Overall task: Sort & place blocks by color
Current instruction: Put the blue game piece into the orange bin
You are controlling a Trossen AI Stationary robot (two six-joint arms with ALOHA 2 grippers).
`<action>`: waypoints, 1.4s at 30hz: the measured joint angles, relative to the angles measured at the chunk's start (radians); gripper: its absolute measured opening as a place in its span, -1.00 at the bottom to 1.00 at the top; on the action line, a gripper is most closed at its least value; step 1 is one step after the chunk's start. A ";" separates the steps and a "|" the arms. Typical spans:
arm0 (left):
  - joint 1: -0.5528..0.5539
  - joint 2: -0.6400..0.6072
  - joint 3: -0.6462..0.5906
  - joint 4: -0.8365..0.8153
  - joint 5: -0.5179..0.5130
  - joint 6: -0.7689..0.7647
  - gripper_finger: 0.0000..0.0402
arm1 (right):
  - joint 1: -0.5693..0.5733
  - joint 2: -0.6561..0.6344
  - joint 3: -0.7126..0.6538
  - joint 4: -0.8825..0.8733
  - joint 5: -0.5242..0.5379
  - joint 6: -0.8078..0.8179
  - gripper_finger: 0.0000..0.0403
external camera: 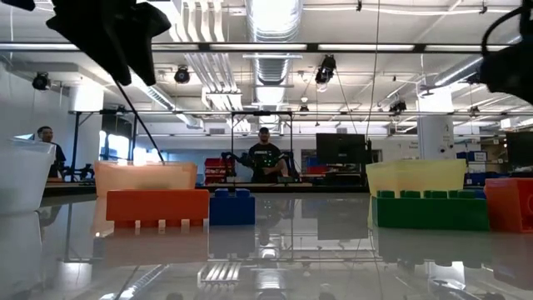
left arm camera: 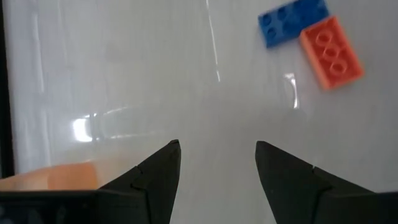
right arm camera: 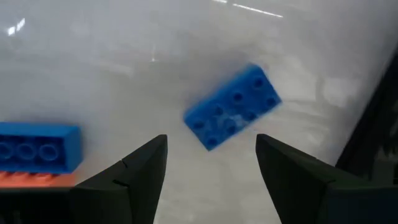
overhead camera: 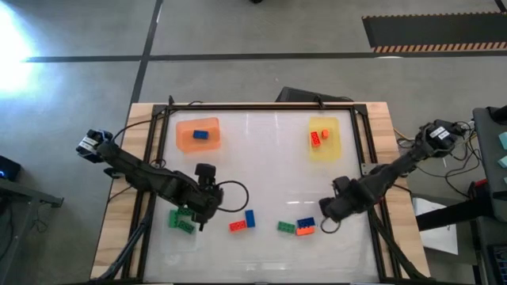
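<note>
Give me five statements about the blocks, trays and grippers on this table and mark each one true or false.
1. The orange tray holds a blue block. True.
2. The yellow tray holds green blocks. False: it holds red-orange blocks.
3. The left gripper is clamped on a block. False: its jaws are open and empty.
4. The right gripper is open, with a loose blue block ahead of it. True.
5. Green blocks lie near the left arm. True.

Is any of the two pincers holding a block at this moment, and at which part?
No, nothing is held. The left pincer and the right pincer both stand open, with only bare table between their fingers.
</note>
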 joint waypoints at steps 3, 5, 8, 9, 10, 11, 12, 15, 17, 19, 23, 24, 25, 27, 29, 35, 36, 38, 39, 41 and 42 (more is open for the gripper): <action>0.000 0.000 0.000 -0.036 0.000 0.000 -0.04 | 0.052 0.000 -0.022 -0.003 0.023 0.132 0.17; 0.000 0.000 -0.001 -0.050 0.000 0.000 -0.04 | 0.078 0.000 -0.036 -0.004 0.038 0.188 0.17; 0.000 0.000 -0.002 -0.065 0.000 0.000 -0.04 | 0.094 0.000 -0.051 -0.002 0.067 0.248 0.17; -0.001 0.000 -0.003 -0.063 0.000 0.000 -0.04 | 0.096 0.000 -0.055 -0.002 0.076 0.260 0.17; -0.001 0.000 -0.004 -0.064 0.000 0.000 -0.04 | 0.096 0.000 -0.060 -0.001 0.079 0.267 0.17; -0.001 0.000 -0.006 -0.065 0.000 0.000 -0.04 | 0.098 0.000 -0.065 0.001 0.081 0.274 0.17; -0.001 0.000 -0.007 -0.064 0.000 0.000 -0.04 | 0.100 0.002 -0.073 0.011 0.080 0.276 0.17; -0.001 0.000 -0.010 -0.065 0.000 0.001 -0.04 | 0.100 0.003 -0.098 0.068 0.097 0.277 0.17; -0.001 0.000 -0.011 -0.065 0.000 0.001 -0.04 | 0.100 0.003 -0.121 0.105 0.099 0.276 0.17; -0.001 0.000 -0.011 -0.065 0.000 0.001 -0.04 | 0.103 0.003 -0.142 0.132 0.098 0.278 0.17; -0.001 0.000 -0.012 -0.065 0.000 0.000 -0.04 | 0.109 0.001 -0.166 0.155 0.101 0.298 0.17; -0.001 0.000 -0.012 -0.065 0.000 0.000 -0.04 | 0.109 0.001 -0.168 0.156 0.101 0.298 0.17; -0.001 0.000 -0.012 -0.065 0.000 0.000 -0.04 | 0.109 0.001 -0.169 0.157 0.101 0.297 0.17; -0.001 0.000 -0.012 -0.063 0.000 0.000 -0.04 | 0.110 0.001 -0.169 0.161 0.110 0.267 0.17; -0.001 0.000 -0.012 -0.061 0.000 0.000 -0.04 | 0.109 0.001 -0.170 0.166 0.118 0.244 0.14; -0.001 0.000 -0.012 -0.048 0.000 -0.014 -0.04 | 0.109 0.002 -0.173 0.168 0.146 0.220 -0.18; -0.001 0.000 -0.012 -0.049 0.000 -0.025 -0.04 | 0.109 0.002 -0.173 0.172 0.149 0.214 -0.25; -0.001 0.000 -0.012 -0.049 0.000 -0.040 -0.04 | 0.109 0.002 -0.172 0.174 0.154 0.206 -0.40; -0.001 0.000 -0.012 -0.049 0.000 -0.049 -0.04 | 0.109 0.002 -0.173 0.175 0.158 0.198 -0.48; -0.001 0.000 -0.012 -0.049 0.000 -0.054 -0.04 | 0.109 0.002 -0.172 0.184 0.162 0.190 -0.61; -0.001 0.000 -0.012 -0.049 0.000 -0.054 -0.04 | 0.109 0.002 -0.172 0.182 0.165 0.182 -0.67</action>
